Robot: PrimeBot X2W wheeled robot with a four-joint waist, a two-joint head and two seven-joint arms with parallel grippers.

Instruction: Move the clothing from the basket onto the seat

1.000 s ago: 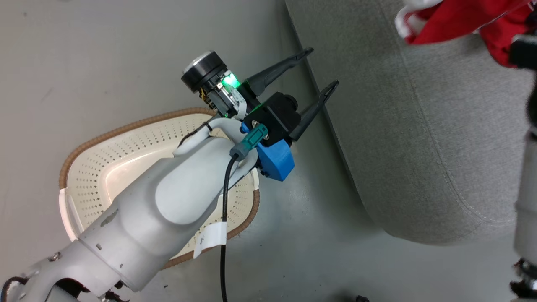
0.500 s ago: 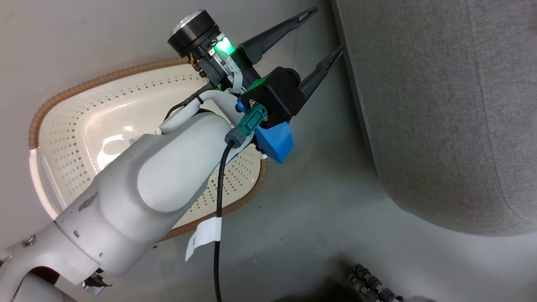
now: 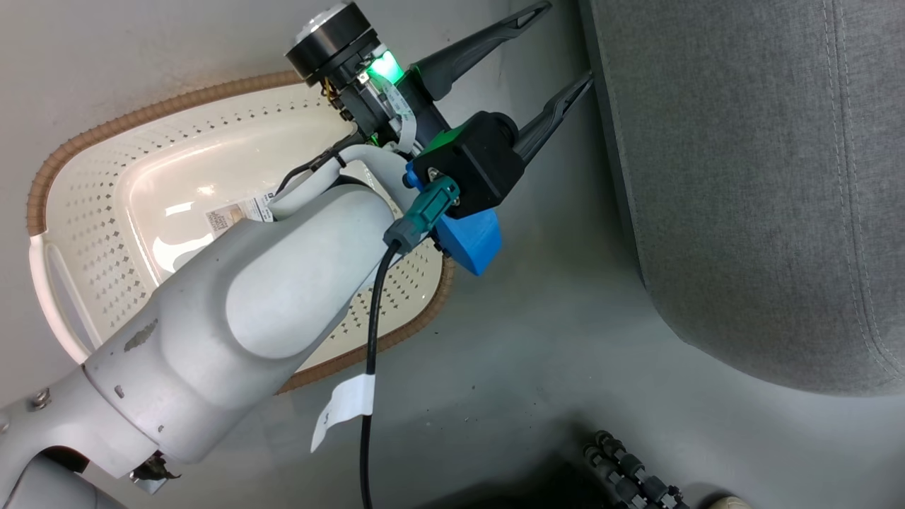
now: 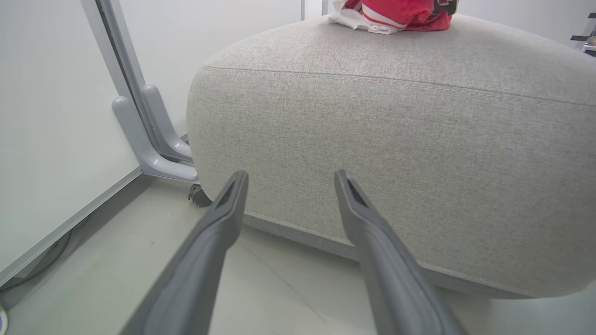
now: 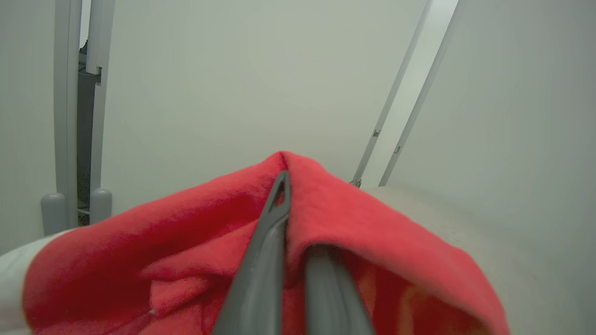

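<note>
- Hovering near, left gripper [image 3: 565,41] spread, empty, over floor [image 3: 537,339] between basket [image 3: 106,127] and seat [image 3: 742,177].
- Basket looks emptied; forearm [image 3: 269,304] hides part.
- Farther: right gripper [image 5: 285,186] clenched on red clothing [image 5: 372,223] above seat top.
- Step: final drop. Next: lower, release onto seat.

Right gripper [image 5: 285,182], red clothing [image 5: 363,218] pinched
Two dark fingers closed together on a raised fold, fabric draped over the right one; grey seat [image 5: 470,223] at right; pale wall [image 5: 233,93] behind, two grey posts [image 5: 53,211] at left.
</note>
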